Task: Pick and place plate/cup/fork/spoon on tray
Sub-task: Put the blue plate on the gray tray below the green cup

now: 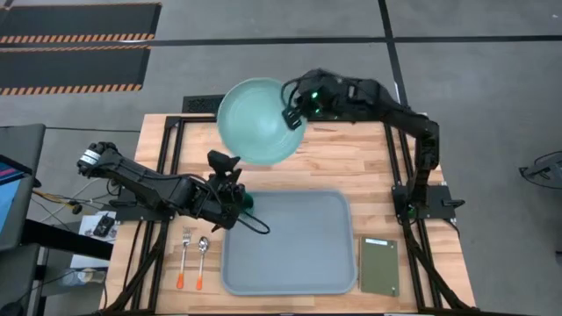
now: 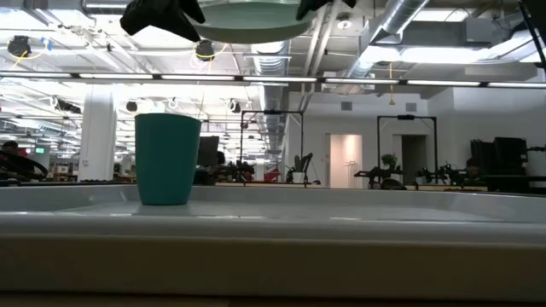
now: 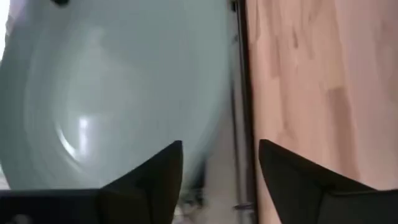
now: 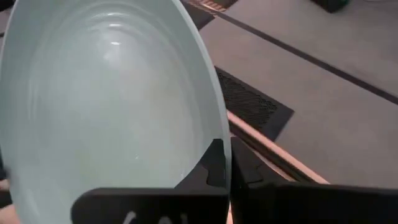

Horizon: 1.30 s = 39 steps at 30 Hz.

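One mint-green plate [image 1: 256, 121] hangs in the air above the far side of the table, clamped at its rim by the right gripper [image 1: 291, 117]; in the right wrist view the two dark fingers [image 4: 214, 163] pinch the plate's edge [image 4: 112, 106] between them. One dark green cup [image 2: 167, 159] stands upright inside the tray [image 1: 285, 246] at its far left corner. The left gripper [image 1: 232, 195] hovers well above the height of that cup, its fingers [image 3: 155, 168] spread apart and holding nothing. One fork [image 1: 184, 256] and one spoon [image 1: 202, 260], each with an orange handle tip, lie side by side on the table left of the tray, apart from it. The tray itself is a single pale blue-grey rectangle on the near middle of the table. One small olive-green pad [image 1: 379, 265] lies just right of it.

The table [image 1: 351, 162] is pale wood planks on a black frame, on a grey floor with hazard-striped mats [image 1: 79, 44]. The low view shows an open office with ceiling ducts [image 2: 392, 26] and strip lights.
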Each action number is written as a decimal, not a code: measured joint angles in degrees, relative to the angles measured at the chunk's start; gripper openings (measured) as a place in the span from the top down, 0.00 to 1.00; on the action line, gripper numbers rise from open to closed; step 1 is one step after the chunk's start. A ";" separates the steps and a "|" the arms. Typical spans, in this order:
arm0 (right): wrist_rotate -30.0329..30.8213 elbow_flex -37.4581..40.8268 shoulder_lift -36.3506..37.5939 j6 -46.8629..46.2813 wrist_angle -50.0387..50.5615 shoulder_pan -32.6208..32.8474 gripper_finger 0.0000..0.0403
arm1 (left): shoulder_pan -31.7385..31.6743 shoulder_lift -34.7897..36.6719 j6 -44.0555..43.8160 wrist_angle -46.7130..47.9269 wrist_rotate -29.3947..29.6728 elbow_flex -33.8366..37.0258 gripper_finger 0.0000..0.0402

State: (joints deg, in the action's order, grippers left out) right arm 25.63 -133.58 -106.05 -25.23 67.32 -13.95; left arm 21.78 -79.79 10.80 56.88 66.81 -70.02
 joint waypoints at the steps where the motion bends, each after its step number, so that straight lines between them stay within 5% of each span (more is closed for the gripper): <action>1: 0.08 0.00 0.55 -0.02 0.37 -0.75 0.99 | 0.24 0.00 -1.89 -0.02 -0.29 0.00 0.47; 12: 1.43 -0.06 8.82 -8.45 22.83 -5.35 0.99 | 4.11 1.98 -21.92 1.33 0.35 0.00 0.49; 17: 1.71 7.27 15.97 -15.18 22.26 3.20 0.99 | 4.05 8.32 -35.37 5.58 1.11 0.02 0.52; 21: 5.26 19.85 22.46 -26.93 21.52 13.40 0.98 | 3.10 16.47 -43.37 7.92 -5.06 0.02 0.53; 27: 7.70 40.54 26.52 -45.73 14.34 28.15 0.98 | 1.13 27.77 -49.45 7.74 -15.25 0.02 0.53; 33: 3.85 57.21 24.20 -54.93 -5.91 35.69 0.97 | 1.09 33.91 -51.83 7.73 -15.57 0.02 0.53; 39: -0.17 64.51 17.92 -57.44 -28.15 38.31 0.97 | 1.09 35.26 -51.83 7.91 -14.98 0.02 0.53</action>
State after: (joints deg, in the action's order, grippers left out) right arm 25.46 -69.07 -88.13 -82.67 39.17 24.36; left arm 22.87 -44.53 -41.04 64.79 51.83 -70.00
